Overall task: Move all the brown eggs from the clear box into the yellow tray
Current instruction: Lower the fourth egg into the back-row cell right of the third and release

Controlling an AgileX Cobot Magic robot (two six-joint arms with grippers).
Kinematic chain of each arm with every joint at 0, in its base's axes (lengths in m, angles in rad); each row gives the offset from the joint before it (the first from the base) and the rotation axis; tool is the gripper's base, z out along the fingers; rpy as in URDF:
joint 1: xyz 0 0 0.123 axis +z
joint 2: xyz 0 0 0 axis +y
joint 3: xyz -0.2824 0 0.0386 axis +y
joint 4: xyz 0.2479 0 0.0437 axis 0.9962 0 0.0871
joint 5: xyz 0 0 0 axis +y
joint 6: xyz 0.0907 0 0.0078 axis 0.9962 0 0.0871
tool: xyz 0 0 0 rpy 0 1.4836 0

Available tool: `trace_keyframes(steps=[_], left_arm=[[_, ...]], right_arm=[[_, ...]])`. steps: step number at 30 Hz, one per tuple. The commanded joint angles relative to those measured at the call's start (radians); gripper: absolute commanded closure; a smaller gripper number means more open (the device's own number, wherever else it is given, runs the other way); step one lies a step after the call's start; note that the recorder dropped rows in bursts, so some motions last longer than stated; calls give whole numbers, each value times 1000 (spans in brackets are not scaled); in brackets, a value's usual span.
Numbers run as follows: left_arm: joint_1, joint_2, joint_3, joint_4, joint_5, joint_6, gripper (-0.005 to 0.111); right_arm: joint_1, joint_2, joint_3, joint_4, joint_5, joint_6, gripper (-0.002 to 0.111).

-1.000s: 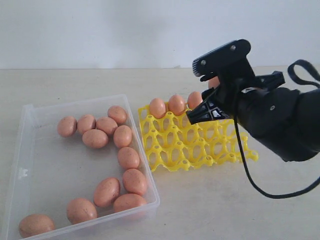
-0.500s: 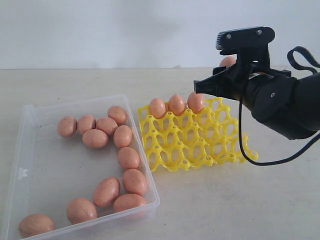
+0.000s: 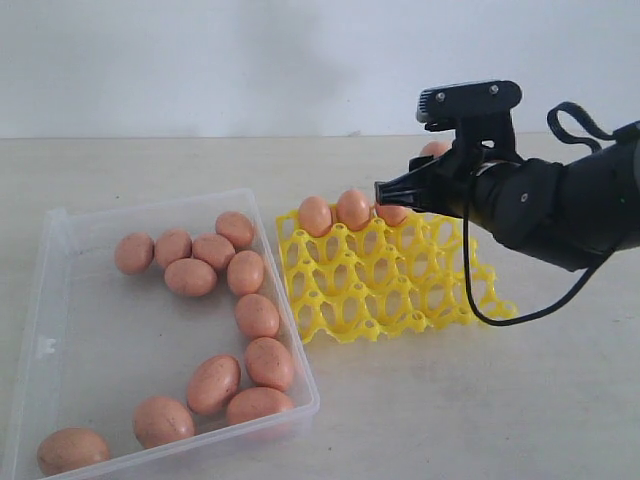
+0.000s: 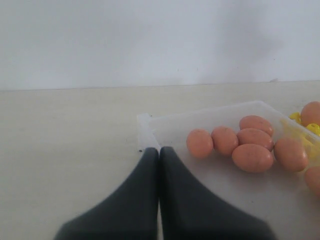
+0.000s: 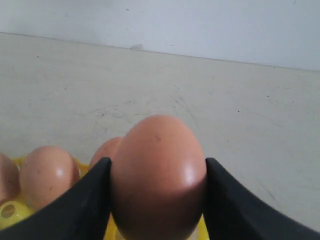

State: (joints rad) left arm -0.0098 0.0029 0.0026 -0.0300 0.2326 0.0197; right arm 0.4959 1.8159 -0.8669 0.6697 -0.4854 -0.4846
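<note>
table (image 3: 450,420): pale and bare in front, and everything stands on it, with a white wall (image 3: 200,60) behind.
clear box (image 3: 100,340): there it sits at the left of the exterior view, lid off, one corner towards us.
right arm (image 3: 560,210): big and black, it comes in from the right and reaches over the far side of the tray, a black cable (image 3: 500,315) looping beneath it.
yellow tray (image 3: 380,290): just beside the box's right wall, and most of its lattice cups are bare.
right gripper (image 3: 428,152): up above the tray's far row, fingers (image 5: 85,200) clamped on either side of one egg. A firm pinch, with the egg filling the gap between them.
left gripper (image 4: 159,160): not visible from the exterior camera. Its own wrist camera shows the two dark fingertips pressed flat together with nothing between them, pointing at a corner of the box.
brown eggs (image 3: 257,315): twelve lie loose in the box! Six cluster near its far right corner, four more run down the right wall, and two lie along the near edge towards the left.
eggs in the tray (image 3: 352,208): three stand side by side in the far row, and the rightmost is partly hidden behind the gripper.
held egg (image 5: 157,160): upright in the right gripper, clear of the cups, just beside that third seated egg.
</note>
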Motion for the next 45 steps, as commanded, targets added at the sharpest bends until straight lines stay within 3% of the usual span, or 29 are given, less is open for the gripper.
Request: trace_keyframes(steps=[1,9,29,45], left_arm=[[-5,-3,-3,-5,-1,1,111],[-5,-3,-3,-5,-1,1,111],[-5,-3,-3,-5,-1,1,111],[-5,-3,-3,-5,-1,1,111]], right_arm=[[-11,32,-54,-52,-10,3,108],[-67,69,-66,-59,-2,0,108],[-67,146,-148,-115,79,0,108],[-88,164,-153,-99,45,-22,108]])
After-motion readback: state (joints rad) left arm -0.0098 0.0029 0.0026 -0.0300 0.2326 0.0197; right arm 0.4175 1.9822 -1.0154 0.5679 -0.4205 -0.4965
